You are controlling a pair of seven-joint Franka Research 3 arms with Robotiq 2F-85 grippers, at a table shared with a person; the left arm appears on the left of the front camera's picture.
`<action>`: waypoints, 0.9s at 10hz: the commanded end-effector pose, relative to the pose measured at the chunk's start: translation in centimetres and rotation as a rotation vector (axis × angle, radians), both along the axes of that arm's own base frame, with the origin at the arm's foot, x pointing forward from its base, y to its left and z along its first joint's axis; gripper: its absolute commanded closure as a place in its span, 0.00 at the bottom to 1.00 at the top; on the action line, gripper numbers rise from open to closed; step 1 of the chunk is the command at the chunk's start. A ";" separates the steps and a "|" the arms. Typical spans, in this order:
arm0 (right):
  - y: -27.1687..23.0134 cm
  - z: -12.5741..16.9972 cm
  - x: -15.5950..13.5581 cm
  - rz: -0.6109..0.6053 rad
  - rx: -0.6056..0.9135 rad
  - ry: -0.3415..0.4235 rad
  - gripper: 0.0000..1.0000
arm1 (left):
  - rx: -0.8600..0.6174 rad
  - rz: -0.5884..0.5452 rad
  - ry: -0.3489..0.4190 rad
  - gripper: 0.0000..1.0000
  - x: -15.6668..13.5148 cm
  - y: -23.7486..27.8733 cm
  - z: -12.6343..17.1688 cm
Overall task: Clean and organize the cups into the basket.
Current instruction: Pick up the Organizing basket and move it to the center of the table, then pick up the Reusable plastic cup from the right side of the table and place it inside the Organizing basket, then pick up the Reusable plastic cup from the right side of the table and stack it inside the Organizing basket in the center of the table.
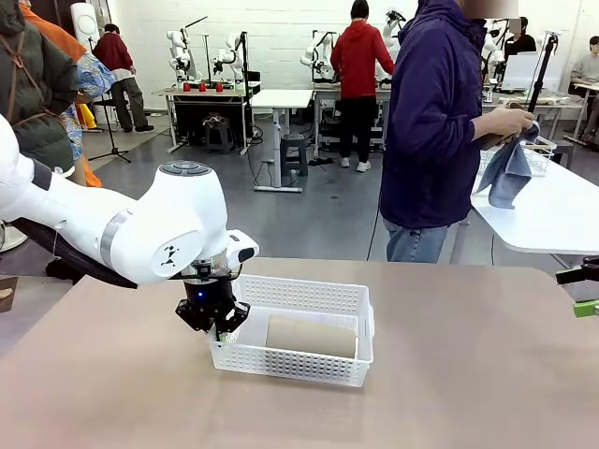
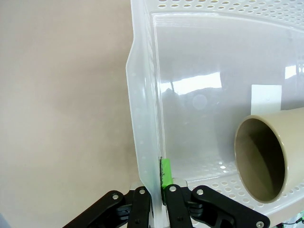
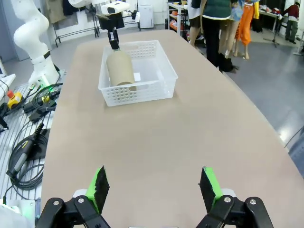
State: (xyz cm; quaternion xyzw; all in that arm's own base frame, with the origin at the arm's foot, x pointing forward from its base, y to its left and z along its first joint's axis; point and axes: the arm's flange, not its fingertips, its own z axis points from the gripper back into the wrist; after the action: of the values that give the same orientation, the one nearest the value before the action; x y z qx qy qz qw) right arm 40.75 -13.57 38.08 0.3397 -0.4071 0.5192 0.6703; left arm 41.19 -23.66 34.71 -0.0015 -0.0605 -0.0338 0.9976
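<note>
Left end effector (image 1: pixel 217 325): closed on the left short wall of the basket (image 1: pixel 309 286), with one green pad (image 2: pixel 166 172) inside the wall and the other finger outside it. The basket sits on the bench (image 1: pixel 468 374). One beige cup (image 1: pixel 312 336) lies on its side inside the basket, along the near long wall, mouth toward the gripped wall. Right end effector (image 3: pixel 154 187): jaws wide apart, empty, well apart from the basket. Beyond the basket, a person's hand (image 1: pixel 505 122) holds a blue-grey cloth (image 1: pixel 508 173).
</note>
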 end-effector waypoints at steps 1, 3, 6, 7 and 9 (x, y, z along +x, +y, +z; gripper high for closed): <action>0.3 0.2 -0.4 0.005 -0.002 0.001 0.00 | 0.002 -0.002 -0.007 1.00 -0.1 0.1 0.2; 0.3 0.2 -0.4 0.005 -0.002 0.001 0.00 | 0.002 -0.002 -0.007 1.00 -0.1 0.1 0.2; 0.3 0.2 -0.4 0.005 -0.002 0.001 0.00 | 0.002 -0.002 -0.007 1.00 -0.1 0.1 0.2; 0.3 0.2 -0.4 0.005 -0.002 0.001 0.00 | 0.002 -0.002 -0.007 1.00 -0.1 0.1 0.2; 0.3 0.2 -0.4 0.005 -0.002 0.001 0.00 | 0.002 -0.002 -0.007 1.00 -0.1 0.1 0.2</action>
State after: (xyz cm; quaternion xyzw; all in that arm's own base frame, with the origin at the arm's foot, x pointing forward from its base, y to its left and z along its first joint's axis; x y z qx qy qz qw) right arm 40.73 -13.53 38.26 0.3377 -0.4070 0.5207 0.6702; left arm 41.19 -23.66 34.71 -0.0015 -0.0605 -0.0338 0.9976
